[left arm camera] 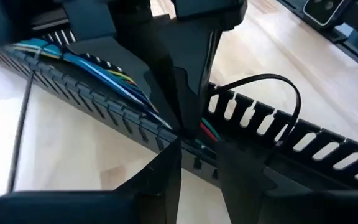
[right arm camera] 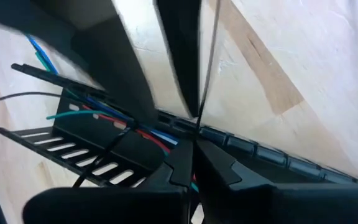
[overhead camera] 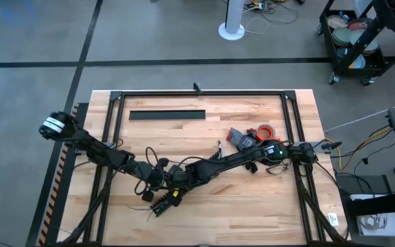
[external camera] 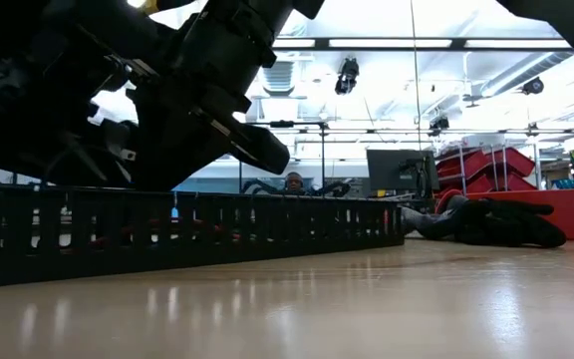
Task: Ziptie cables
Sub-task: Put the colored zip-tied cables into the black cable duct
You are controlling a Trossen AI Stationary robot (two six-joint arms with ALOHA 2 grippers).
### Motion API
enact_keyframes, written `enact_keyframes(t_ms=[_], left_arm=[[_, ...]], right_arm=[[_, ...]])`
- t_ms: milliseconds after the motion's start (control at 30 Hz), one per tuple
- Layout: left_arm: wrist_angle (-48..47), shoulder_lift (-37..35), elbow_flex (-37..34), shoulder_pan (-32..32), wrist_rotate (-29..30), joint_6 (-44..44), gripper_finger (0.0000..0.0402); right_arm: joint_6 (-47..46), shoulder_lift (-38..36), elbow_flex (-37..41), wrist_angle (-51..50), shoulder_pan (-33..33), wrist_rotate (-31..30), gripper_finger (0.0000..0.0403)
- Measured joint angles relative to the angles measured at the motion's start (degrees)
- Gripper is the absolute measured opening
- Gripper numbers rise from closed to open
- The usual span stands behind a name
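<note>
A black comb-toothed duct (overhead camera: 164, 202) lies near the table's front, with the cables (left arm camera: 98, 65), here blue, yellow, red and green wires, running inside it (right arm camera: 104, 118). Both grippers meet over this duct. My left gripper (left arm camera: 199, 149) has its fingertips a narrow gap apart at the duct's toothed wall (left arm camera: 303, 140). My right gripper (right arm camera: 194, 146) is shut at the lower end of a thin dark ziptie (right arm camera: 210, 56) that rises straight from the duct. A dark strip arches in a loop (left arm camera: 278, 81) over the duct's teeth. My left gripper comes down on the upper edge of the duct's toothed wall (left arm camera: 191, 144), with a short piece of that edge between its fingers. The duct rests on the table. Whether the fingers also touch the wires, I cannot tell. My right gripper pinches the ziptie's lower end (right arm camera: 197, 127) between its fingertips, just above the duct's wall. The strip stands up straight from the fingers. The left gripper's fingers stand close beside it.
A second long black duct (overhead camera: 166, 114) lies across the far part of the table. A red tape roll (overhead camera: 265, 130) and a dark object (overhead camera: 242, 137) sit at the right, beside my right arm. A thin dark strip (left arm camera: 20, 124) lies on the wood by the duct.
</note>
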State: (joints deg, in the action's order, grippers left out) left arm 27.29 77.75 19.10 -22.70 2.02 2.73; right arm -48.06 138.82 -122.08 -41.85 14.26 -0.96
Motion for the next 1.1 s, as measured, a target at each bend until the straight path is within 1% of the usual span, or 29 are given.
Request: enact_keyframes(t_ms=[200,367,467,567,1000,1100], left_arm=[[-7.70,-4.64,1.10,0.09,0.76,-2.13,0.0083],[-7.35,-3.92,1.13,0.71,3.38,-6.63,0.0091],[-7.11,-2.89,1.13,0.82,2.50,-7.83,0.0088],[-7.26,-1.66,1.36,0.87,0.47,-8.05,0.0080],[-5.66,-0.91,1.87,0.91,-0.11,-8.30,0.0026],[-5.61,-0.94,1.87,0.92,-2.20,-8.80,0.0008]], right_arm=[[0.95,0.04,0.00,0.40,0.07,0.99,0.0000],[1.30,0.04,0.00,0.28,0.09,1.01,0.0000],[1.46,0.04,0.00,0.18,0.09,1.01,0.0000],[1.49,0.04,0.00,0.18,0.11,1.07,0.0000],[1.60,0.06,0.00,0.25,0.11,1.22,0.0000],[1.60,0.04,0.00,0.23,0.18,1.24,0.0000]])
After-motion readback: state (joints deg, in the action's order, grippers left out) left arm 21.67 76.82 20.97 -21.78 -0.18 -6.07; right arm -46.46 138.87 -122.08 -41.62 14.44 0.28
